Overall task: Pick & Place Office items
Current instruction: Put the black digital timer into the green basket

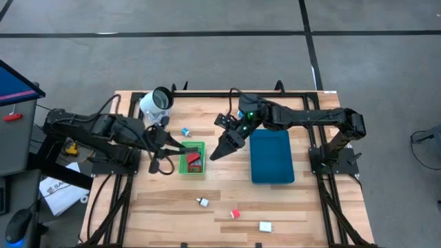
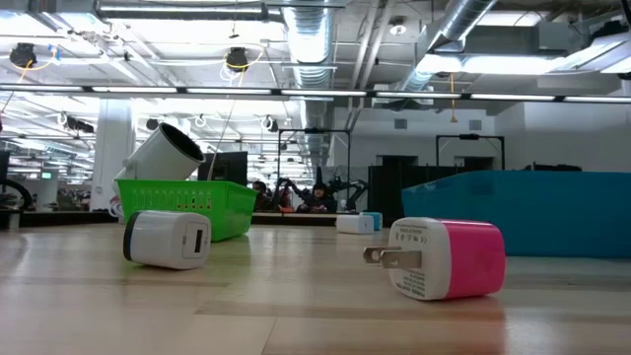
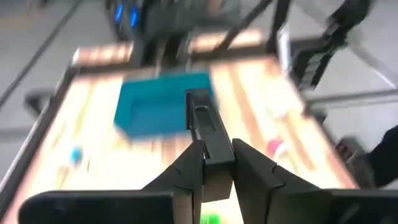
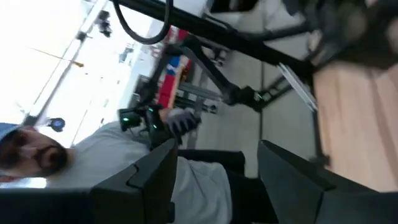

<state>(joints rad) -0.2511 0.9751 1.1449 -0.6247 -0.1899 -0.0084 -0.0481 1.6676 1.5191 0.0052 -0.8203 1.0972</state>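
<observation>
With the left gripper [image 1: 185,147] fingers together and the right gripper [image 1: 215,156] fingers apart over the green tray [image 1: 192,158], the arms risk colliding.

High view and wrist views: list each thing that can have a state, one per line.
Left claw: shut on a flat black item, at the green tray's left edge.
Right claw: open, empty, at the green tray's right edge.
Green tray: holds a red item and a dark item.
Blue tray: empty.
White cylinder: tipped, dark opening showing.
Pink-and-white plug: lying on its side.

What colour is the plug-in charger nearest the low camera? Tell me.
Pink and white charger; the low view shows it best.
</observation>
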